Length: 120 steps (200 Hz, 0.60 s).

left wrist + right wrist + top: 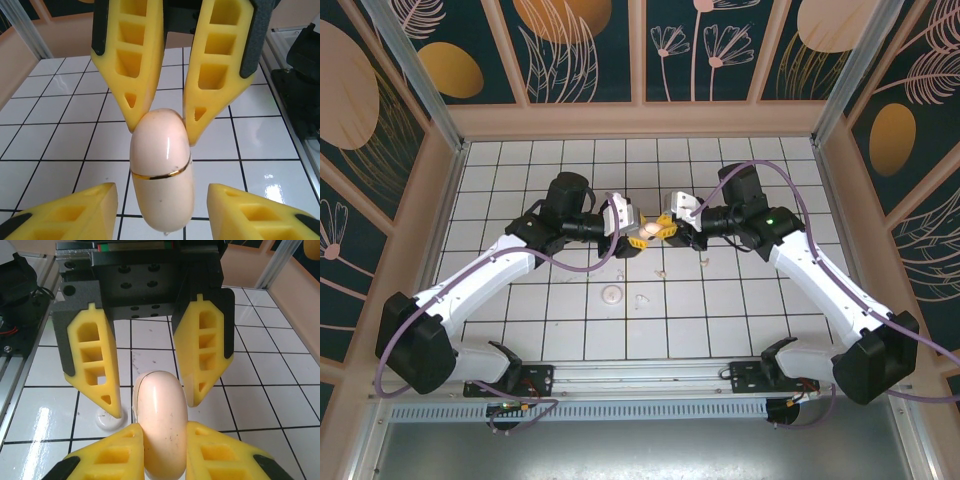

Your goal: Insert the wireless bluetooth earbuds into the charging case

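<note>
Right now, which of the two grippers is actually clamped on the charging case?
The right gripper: its fingers press against both sides of the charging case, while the left gripper stands open, its fingers clear of it.

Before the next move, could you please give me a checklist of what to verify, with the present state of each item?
1. Right gripper holds the charging case: ok, both fingers press its sides.
2. Left gripper grips the case: not ok, it is open, with a finger on either side and gaps between.
3. Case lid open: not ok, the gold seam is shut.
4. Earbuds in the case: not ok, small pale buds lie on the tiles.
5. Case's height above the tiles: cannot tell.
</note>
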Each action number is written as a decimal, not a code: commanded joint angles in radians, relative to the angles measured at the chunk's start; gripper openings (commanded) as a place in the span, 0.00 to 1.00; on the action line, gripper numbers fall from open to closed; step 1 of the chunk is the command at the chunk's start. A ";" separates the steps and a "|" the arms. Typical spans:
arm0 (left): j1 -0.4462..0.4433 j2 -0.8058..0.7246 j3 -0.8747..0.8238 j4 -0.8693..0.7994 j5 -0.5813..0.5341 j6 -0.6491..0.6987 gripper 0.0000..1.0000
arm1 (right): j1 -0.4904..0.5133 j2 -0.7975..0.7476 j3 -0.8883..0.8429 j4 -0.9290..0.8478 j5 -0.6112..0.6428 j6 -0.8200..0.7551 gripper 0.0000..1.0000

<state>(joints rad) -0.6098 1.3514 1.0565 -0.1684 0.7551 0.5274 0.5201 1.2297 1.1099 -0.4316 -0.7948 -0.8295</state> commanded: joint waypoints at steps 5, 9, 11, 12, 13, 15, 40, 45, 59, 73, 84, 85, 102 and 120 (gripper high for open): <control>-0.004 0.010 -0.003 0.017 0.026 -0.013 0.47 | 0.011 -0.006 -0.011 0.037 -0.049 -0.009 0.21; -0.004 0.009 -0.004 0.019 0.028 -0.018 0.47 | 0.011 -0.004 -0.011 0.039 -0.050 -0.010 0.21; -0.005 0.009 -0.004 0.020 0.028 -0.018 0.46 | 0.011 -0.005 -0.011 0.039 -0.052 -0.008 0.21; -0.004 0.009 -0.004 0.021 0.028 -0.019 0.46 | 0.011 -0.005 -0.011 0.039 -0.053 -0.008 0.21; -0.004 0.010 -0.004 0.023 0.029 -0.020 0.46 | 0.011 -0.005 -0.012 0.039 -0.053 -0.007 0.21; -0.004 0.011 -0.004 0.025 0.031 -0.022 0.46 | 0.011 -0.006 -0.012 0.040 -0.055 -0.007 0.21; -0.005 0.012 -0.007 0.044 0.047 -0.043 0.46 | 0.012 -0.003 -0.015 0.043 -0.061 -0.005 0.21; -0.004 0.011 -0.009 0.050 0.051 -0.048 0.46 | 0.014 -0.003 -0.015 0.044 -0.061 -0.004 0.21; -0.004 0.011 -0.009 0.056 0.060 -0.055 0.46 | 0.015 -0.003 -0.015 0.047 -0.061 -0.001 0.21; -0.004 0.011 -0.009 0.056 0.061 -0.058 0.42 | 0.017 -0.002 -0.015 0.048 -0.059 0.000 0.21; -0.004 0.012 -0.008 0.056 0.061 -0.058 0.37 | 0.018 -0.003 -0.016 0.050 -0.057 0.001 0.21; -0.004 0.012 -0.009 0.055 0.061 -0.058 0.37 | 0.018 -0.003 -0.016 0.051 -0.057 0.001 0.21; -0.004 0.010 -0.007 0.051 0.053 -0.056 0.30 | 0.018 -0.005 -0.017 0.052 -0.055 0.006 0.21; -0.003 0.006 -0.009 0.044 0.041 -0.050 0.26 | 0.018 -0.008 -0.022 0.068 -0.047 0.027 0.27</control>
<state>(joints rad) -0.6113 1.3529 1.0561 -0.1429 0.7883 0.4717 0.5262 1.2297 1.1023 -0.3988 -0.8196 -0.8261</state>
